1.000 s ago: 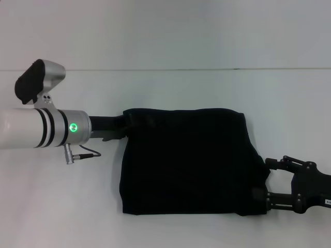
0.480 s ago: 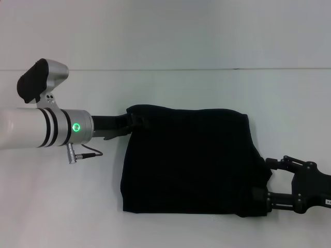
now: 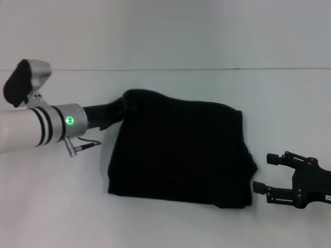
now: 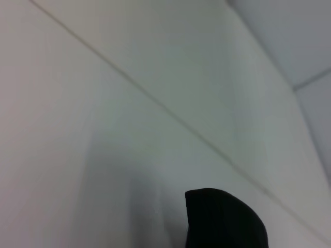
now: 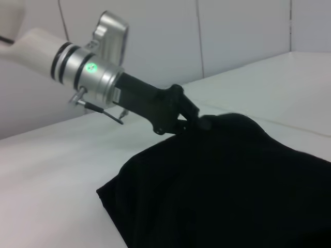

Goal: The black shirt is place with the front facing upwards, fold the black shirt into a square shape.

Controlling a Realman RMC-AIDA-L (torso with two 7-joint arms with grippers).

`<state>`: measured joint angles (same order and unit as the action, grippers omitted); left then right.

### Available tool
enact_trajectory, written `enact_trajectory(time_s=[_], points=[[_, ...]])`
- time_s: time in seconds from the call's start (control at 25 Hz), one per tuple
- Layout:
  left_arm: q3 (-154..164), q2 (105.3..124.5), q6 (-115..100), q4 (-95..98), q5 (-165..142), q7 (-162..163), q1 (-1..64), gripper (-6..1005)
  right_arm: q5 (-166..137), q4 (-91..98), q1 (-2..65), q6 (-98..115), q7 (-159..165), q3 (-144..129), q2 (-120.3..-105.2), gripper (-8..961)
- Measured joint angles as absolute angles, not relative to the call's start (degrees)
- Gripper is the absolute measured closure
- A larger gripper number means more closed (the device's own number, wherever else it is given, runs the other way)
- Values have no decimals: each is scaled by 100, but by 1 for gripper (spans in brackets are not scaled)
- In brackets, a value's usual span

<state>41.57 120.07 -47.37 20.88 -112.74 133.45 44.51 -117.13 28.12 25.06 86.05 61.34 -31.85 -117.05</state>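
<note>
The black shirt (image 3: 181,150) lies folded into a rough rectangle in the middle of the white table, with no lettering showing. My left gripper (image 3: 125,106) is shut on the shirt's far left corner and holds it a little above the table. The right wrist view shows that pinch from the side: the left gripper (image 5: 194,122) clamps a raised hump of the shirt (image 5: 232,186). My right gripper (image 3: 262,172) stands open just right of the shirt's near right corner, apart from the cloth and holding nothing. In the left wrist view a dark rounded shape (image 4: 225,219) shows; I cannot tell what it is.
The white table (image 3: 170,227) has a seam line (image 3: 207,68) across it with more white table beyond. A cable plug (image 3: 77,147) hangs from the left wrist beside the shirt's left edge.
The shirt has slid left and its far left corner has risen with my left gripper. My right gripper, earlier at the shirt's right edge, is now clear of the cloth.
</note>
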Motion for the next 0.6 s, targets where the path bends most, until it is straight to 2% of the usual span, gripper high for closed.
enact_trajectory(time_s=[0.28, 0.6], points=[[3740, 12003, -4777, 2047, -10873, 13161, 4214, 925, -11707, 2813, 2544, 8588, 6101, -2889, -11715, 29], [3699, 12111, -4938, 2092, -10350, 12662, 3946, 903, -11706, 2812, 2579, 8500, 6092, -2805, -11763, 29]])
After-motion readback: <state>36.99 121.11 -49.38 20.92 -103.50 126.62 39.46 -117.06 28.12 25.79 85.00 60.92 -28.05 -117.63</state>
